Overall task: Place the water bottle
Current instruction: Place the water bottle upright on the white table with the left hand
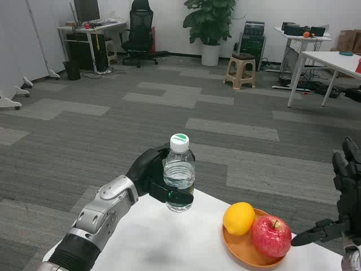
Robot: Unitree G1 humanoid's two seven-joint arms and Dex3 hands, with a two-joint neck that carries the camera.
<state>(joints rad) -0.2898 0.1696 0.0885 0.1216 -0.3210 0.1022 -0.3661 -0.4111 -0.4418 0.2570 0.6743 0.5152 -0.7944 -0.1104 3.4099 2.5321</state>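
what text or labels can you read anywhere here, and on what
Nothing here can be read.
Bottle cap: a green and white mark, too small to make out any word.
Bottle body: clear, with no label showing where the left hand grips it.
Boxes at the far right: any print is too blurred to read.
Lemon, apple and plate: no text.

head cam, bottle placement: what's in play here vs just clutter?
In play:
water bottle, upright
left hand gripping it
white table

Clutter:
orange plate holding a lemon and red apple
right hand, open, at the right edge
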